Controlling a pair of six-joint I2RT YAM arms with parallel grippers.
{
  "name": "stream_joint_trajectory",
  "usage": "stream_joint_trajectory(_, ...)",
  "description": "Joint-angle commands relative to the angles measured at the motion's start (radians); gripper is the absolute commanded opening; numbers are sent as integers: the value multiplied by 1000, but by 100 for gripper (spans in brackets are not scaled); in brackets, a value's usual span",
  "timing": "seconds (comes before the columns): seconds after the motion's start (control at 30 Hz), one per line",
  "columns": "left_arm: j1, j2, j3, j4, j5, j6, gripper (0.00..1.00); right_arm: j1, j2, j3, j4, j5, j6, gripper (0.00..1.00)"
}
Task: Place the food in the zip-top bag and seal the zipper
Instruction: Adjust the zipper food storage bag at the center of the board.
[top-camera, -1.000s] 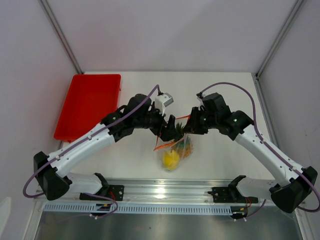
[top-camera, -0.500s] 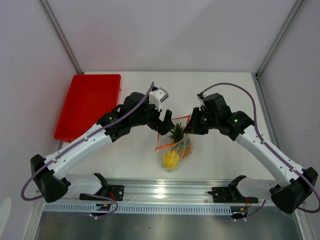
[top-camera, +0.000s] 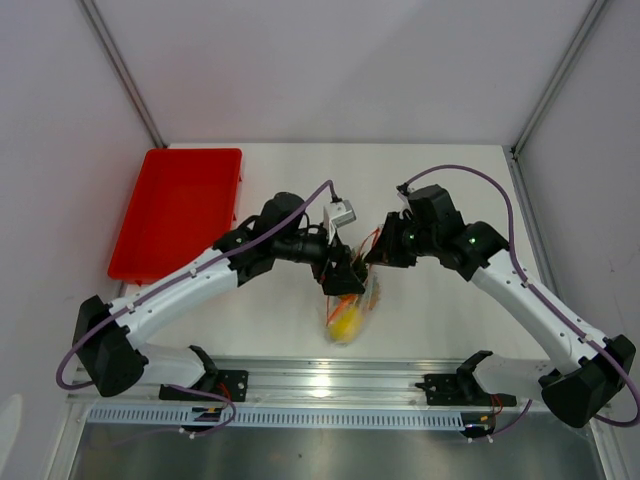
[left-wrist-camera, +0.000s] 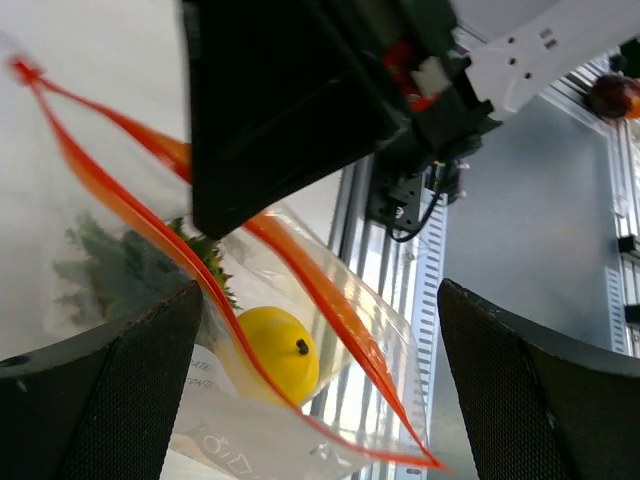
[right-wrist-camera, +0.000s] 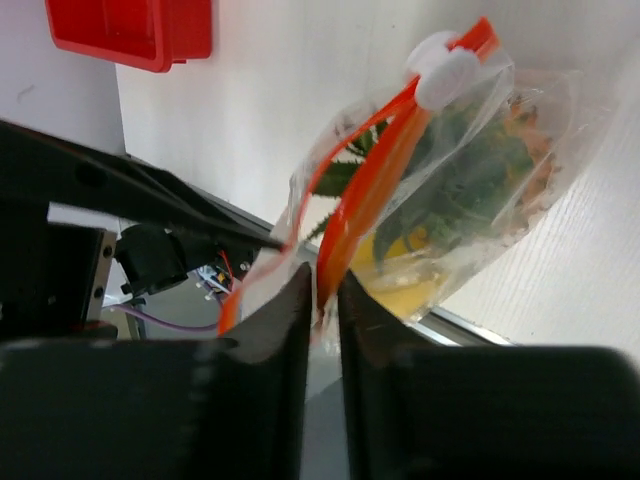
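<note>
clear plastic, the zip-top bag (top-camera: 348, 305) is near the middle of the table's (top-camera: 450, 170) near edge, with the yellow lemon (left-wrist-camera: 275, 345) and the pineapple (left-wrist-camera: 110, 270) inside it. the right tool (right-wrist-camera: 322, 300) is pinched almost shut on the red zipper (right-wrist-camera: 370, 190) at the bag's mouth. the left tool (left-wrist-camera: 320, 390) is wide open and holds nothing, right by the gaping mouth. a red tray (top-camera: 175, 210) sits at the table's far left corner.

The zip-top bag (top-camera: 352, 302) sits near the front edge of the tabletop (top-camera: 450, 180), between the arms, with the pineapple (right-wrist-camera: 460, 190) and the lemon-like fruit (left-wrist-camera: 275, 350) inside. The left end effector (top-camera: 342, 277) straddles its mouth, and the right end effector (right-wrist-camera: 322, 290) grips the zipper (right-wrist-camera: 375, 180). The tray (top-camera: 175, 210) lies far left.
</note>
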Motion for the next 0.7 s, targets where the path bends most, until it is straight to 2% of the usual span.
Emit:
stream_joint_trajectory(0.0, -25, -24, -26, 102, 107, -13, 99, -6, -15, 5, 61, -21, 17, 22)
stream_joint_trajectory(0.03, -32, -30, -32, 116, 103, -21, 99, -8, -15, 7, 64, -25, 14, 28)
stream_joint_trajectory(0.07, -35, -41, -32, 115, 89, -30, 100, -8, -12, 4, 64, -28, 11, 38)
stream_joint_trajectory(0.17, -61, -40, -12, 49, -17, -30, 99, -8, -12, 3, 64, -31, 10, 49)
stream_joint_trajectory(0.3, -108, -27, 43, -58, -224, -50, 99, -8, -15, -1, 67, -43, 14, 51)
stream_joint_trajectory(0.53, -170, -34, 50, -87, -475, -91, 99, -8, -18, -7, 72, -44, 30, 51)
stream_joint_trajectory(0.67, -176, -8, 75, -124, -488, -99, 99, -8, -23, -4, 71, -35, 30, 52)
